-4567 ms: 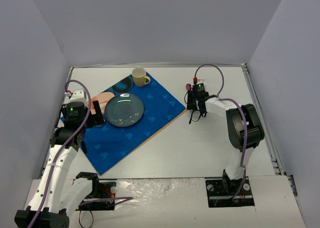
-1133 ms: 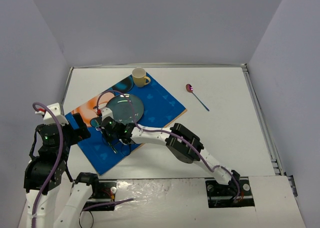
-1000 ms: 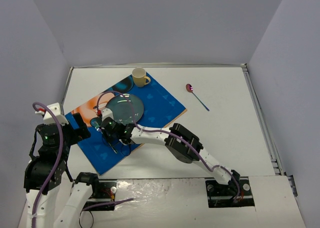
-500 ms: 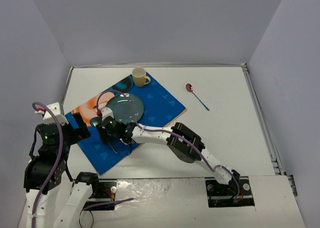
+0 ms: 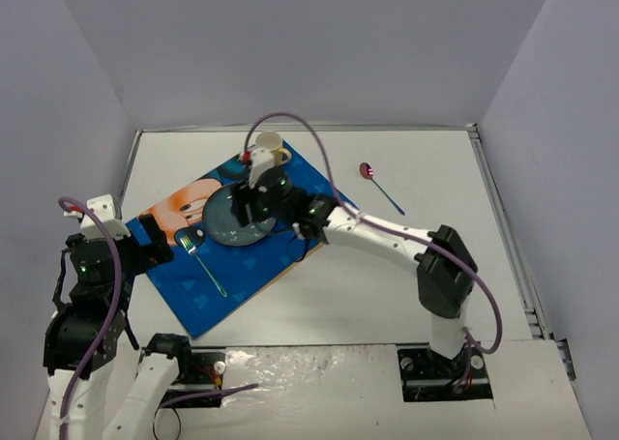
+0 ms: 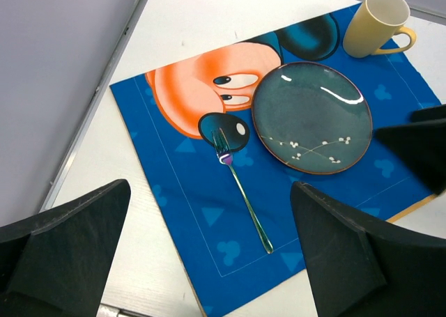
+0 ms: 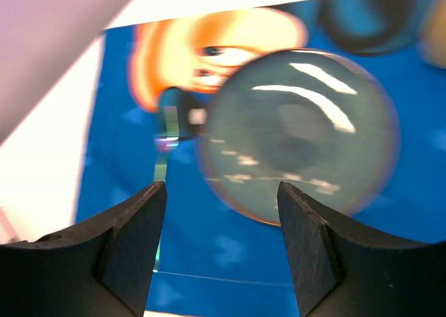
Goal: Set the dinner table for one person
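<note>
While only the overhead view shows the spoon on the worktop, right of the placemat, the wrist views show left end effector and right end effector both spread apart, empty, facing the plate

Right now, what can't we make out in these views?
- Top external: right arm covers part of the plate and mug.
- Right wrist: blur smears the fork and the plate's pattern.
- Left wrist: spoon out of frame; in top external too small for detail.
</note>
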Motion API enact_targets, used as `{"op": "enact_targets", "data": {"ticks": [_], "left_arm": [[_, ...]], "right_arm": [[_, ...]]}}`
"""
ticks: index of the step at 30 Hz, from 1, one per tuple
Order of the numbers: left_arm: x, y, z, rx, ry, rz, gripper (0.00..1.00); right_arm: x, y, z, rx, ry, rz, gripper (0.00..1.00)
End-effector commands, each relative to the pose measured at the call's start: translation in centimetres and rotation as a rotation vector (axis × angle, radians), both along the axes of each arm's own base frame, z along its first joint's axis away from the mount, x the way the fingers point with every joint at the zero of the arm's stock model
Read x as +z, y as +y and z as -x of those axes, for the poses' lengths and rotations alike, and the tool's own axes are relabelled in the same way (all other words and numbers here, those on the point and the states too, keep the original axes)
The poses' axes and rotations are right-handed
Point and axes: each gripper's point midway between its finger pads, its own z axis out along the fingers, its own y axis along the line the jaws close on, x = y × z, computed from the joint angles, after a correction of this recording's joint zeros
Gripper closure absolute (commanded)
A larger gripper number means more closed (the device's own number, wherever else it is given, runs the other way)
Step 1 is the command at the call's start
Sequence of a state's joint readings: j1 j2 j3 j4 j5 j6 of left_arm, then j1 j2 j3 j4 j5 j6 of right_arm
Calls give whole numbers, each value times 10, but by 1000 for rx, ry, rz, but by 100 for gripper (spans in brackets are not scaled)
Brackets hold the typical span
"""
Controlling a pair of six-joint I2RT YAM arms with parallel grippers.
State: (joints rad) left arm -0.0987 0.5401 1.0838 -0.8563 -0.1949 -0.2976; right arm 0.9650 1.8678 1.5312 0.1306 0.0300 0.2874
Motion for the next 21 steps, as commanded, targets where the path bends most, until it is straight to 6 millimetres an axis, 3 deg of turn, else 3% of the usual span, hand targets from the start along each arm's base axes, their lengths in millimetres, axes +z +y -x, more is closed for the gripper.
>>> {"op": "enact_targets", "data": {"ticks": [1,4,6,11,16,21], "left_arm": [[8,-7,-21,-49,-71,-20,3],[-2,-9,-24,-66,-70,-30,3],[-12,-8,-25,-66,-64,-41,3],[-13,-9,-17,-76,-103,-40,3],[-12,-6,-7,-67,-120,-43,3],[-17,-2,-1,-48,-138,-55,3]], "right_arm": [[2,-100,-59,-106,-11,36,38],[-11,-177,-96,-203,11,91,38],[-26,-218,-111,-249,33,149,38],[-57,-294,-141,-337,87,218,39],[-82,-338,-163,-385,110,279,41],[-113,-358,-182,-366,138,336,41]]}}
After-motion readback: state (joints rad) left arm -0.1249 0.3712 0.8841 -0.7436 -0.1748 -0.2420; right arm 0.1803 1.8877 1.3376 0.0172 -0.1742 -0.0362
